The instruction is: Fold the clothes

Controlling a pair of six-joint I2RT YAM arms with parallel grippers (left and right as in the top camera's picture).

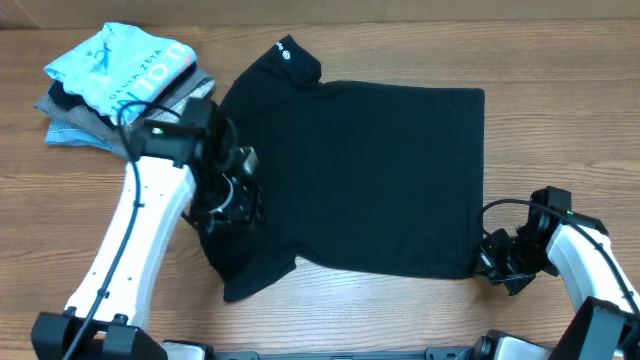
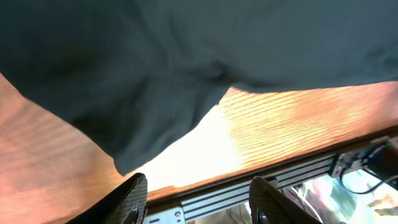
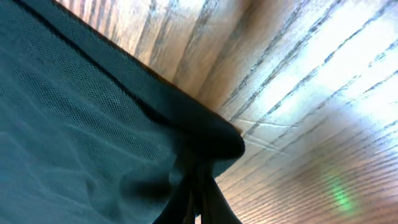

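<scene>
Overhead, the black T-shirt (image 1: 370, 170) lies spread flat on the wooden desk (image 1: 560, 120), its collar (image 1: 288, 58) toward the far left and its hem running along the right side. A pile of folded garments (image 1: 120, 90) sits at the far-left corner, just clear of it. The left pincer (image 2: 198, 186) hangs over the shirt's left part above the near sleeve (image 1: 255, 272). In its wrist view the fingers stand well apart with nothing between them. The right pincer (image 3: 200, 186) is at the near-right hem corner, and its fingers look closed together on a bunched fold of the fabric there. The cloth reads as thin, light and limp: it will drape and drag rather than hold any shape, and a lifted edge will sag between the held points. It is not fragile and should slide easily over the wood. The best holds look like the corners and seamed edges, meaning hem corners, sleeve ends and shoulders. There the doubled fabric gives a firmer pinch than the loose middle.
</scene>
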